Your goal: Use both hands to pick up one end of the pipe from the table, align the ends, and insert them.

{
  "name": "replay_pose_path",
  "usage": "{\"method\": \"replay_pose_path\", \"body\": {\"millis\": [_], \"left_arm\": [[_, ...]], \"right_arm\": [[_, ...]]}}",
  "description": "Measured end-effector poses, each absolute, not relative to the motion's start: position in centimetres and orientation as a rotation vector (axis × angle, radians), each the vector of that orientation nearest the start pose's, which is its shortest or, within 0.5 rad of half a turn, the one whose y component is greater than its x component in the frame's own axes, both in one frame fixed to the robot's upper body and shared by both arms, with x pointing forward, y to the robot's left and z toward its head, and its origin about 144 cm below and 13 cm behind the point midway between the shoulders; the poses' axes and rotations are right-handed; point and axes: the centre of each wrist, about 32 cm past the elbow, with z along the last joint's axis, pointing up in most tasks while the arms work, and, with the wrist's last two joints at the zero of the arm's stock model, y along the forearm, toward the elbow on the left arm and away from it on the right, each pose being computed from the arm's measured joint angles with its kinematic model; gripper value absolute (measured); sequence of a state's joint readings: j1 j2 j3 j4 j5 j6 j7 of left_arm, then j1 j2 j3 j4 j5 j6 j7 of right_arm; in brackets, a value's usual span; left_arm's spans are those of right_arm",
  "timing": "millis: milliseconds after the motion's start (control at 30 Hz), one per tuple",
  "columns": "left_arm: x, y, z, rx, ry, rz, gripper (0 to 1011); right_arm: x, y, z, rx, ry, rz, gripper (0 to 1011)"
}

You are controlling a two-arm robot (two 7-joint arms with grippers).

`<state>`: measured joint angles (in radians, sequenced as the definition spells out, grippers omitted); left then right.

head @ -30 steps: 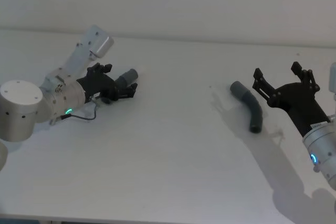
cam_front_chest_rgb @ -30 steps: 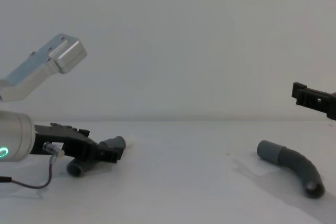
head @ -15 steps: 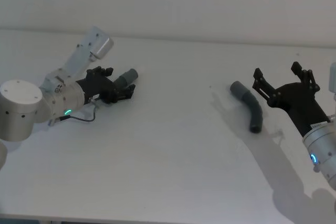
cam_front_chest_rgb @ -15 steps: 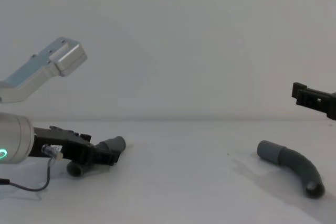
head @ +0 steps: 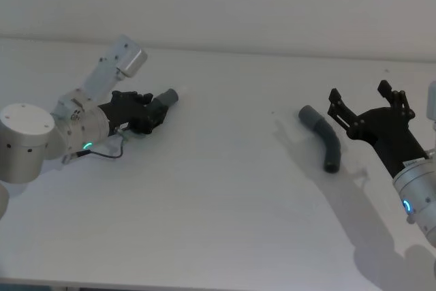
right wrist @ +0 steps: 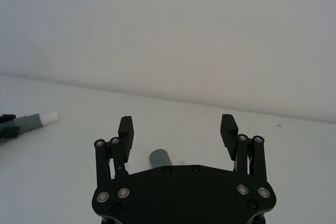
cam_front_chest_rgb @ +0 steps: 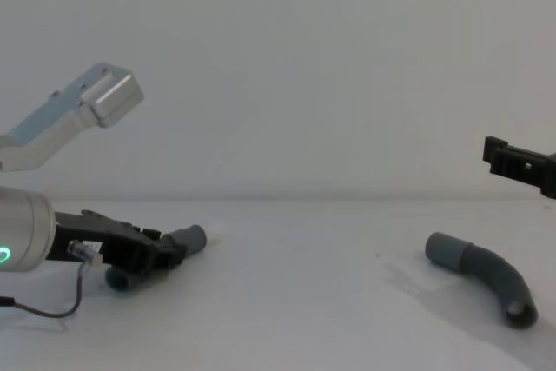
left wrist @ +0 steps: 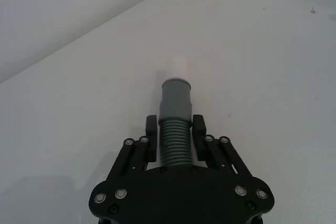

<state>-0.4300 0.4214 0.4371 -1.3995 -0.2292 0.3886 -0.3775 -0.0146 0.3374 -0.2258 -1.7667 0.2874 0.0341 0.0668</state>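
The left gripper [left wrist: 175, 128] is clamping the ribbed body of the straight hose piece [left wrist: 174, 145] just behind its cuff [left wrist: 175, 94], so that the cuff and its narrower white tip [left wrist: 176, 66] are projecting free ahead of the fingers. The piece is sitting low over the left part of the table [head: 218, 195], and whether it is touching the surface cannot be told. The right gripper [head: 360, 93] is hovering with its jaws spread wide and holding nothing. It is just beside the curved hose piece [head: 327, 140], which is lying flat on the right part of the table, toward the centre from the fingers. In the right wrist view the plain cuff [right wrist: 159, 158] is showing between the fingers, nearer one of them. The step in hand appears to be the grasp on the curved piece: the right gripper should be centring over the ribs close behind the plain cuff, leaving that cuff free, and closing firmly without crushing the flexible ribs.
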Motion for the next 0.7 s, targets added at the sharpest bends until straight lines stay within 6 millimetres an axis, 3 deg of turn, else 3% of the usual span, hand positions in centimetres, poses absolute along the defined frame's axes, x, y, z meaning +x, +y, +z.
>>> {"method": "replay_pose_path", "body": {"millis": [167,700], "left_arm": [[55.4,24.86,121.57,0.451,0.018,0.933,320],[55.4,24.86,121.56,0.452,0.019,0.932,318]], "right_arm": [[44.33,-23.71,118.87,0.026,-0.075,-1.229,1004],[44.33,-23.71,118.87,0.025,-0.074,-1.229,1004]]}}
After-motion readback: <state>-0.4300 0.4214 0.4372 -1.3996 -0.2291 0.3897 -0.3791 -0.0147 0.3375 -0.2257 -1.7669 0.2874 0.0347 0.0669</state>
